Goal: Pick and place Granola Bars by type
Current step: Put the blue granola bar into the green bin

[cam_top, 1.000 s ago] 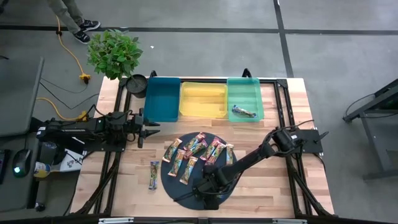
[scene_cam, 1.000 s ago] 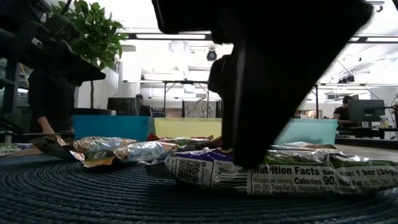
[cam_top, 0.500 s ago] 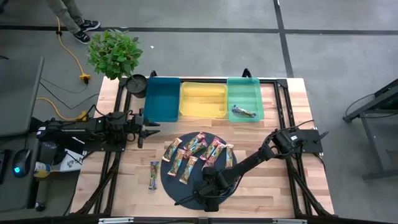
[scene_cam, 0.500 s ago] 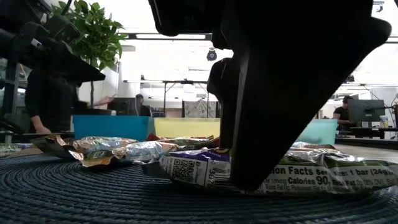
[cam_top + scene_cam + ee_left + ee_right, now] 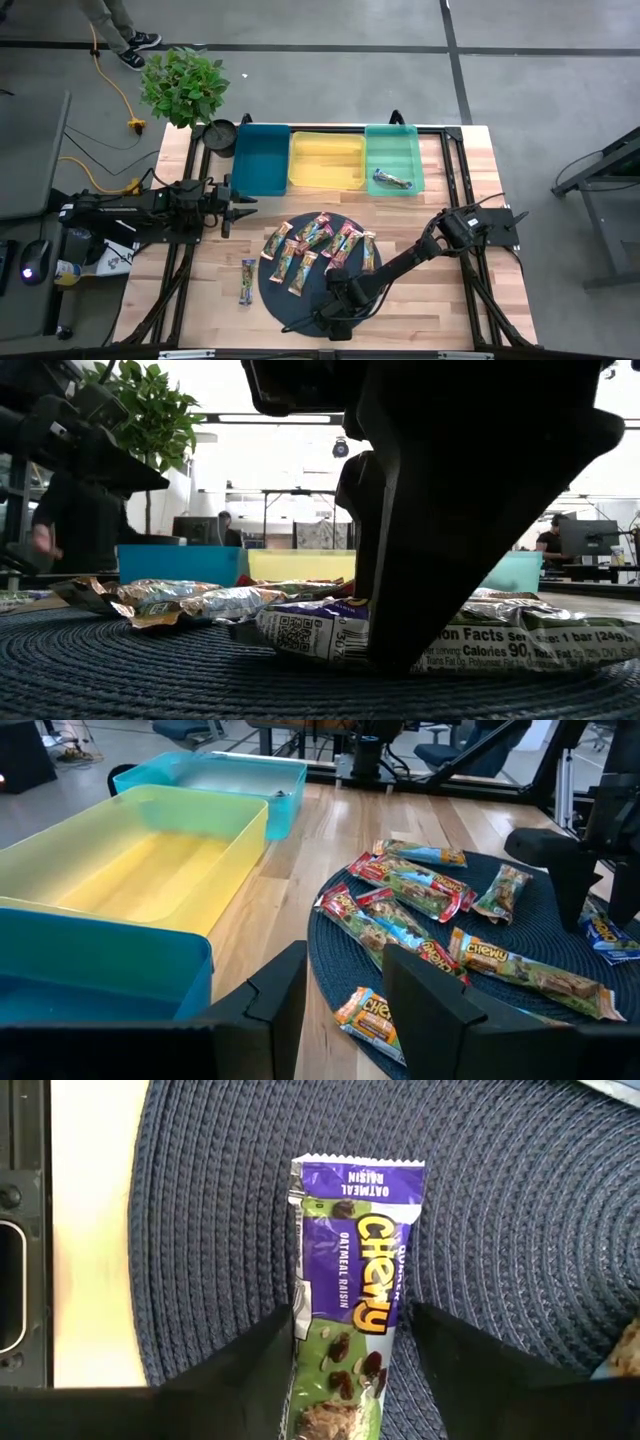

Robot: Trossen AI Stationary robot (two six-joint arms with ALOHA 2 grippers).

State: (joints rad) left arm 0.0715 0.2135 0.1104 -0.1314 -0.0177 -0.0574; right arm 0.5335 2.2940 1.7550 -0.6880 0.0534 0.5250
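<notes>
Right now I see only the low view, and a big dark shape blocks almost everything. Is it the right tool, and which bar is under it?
Observer: Yes, it is the right tool. Its wrist view shows a purple Chewy oatmeal raisin bar lying between its fingers on the dark blue woven mat.
Operator: Is the tool closed on the bar already?
Observer: Not yet. The fingers stand on either side of it, and a gap shows on one side.
Operator: And where is the left tool?
Observer: From above, the left tool waits open beside the blue tray, away from the mat.
</notes>
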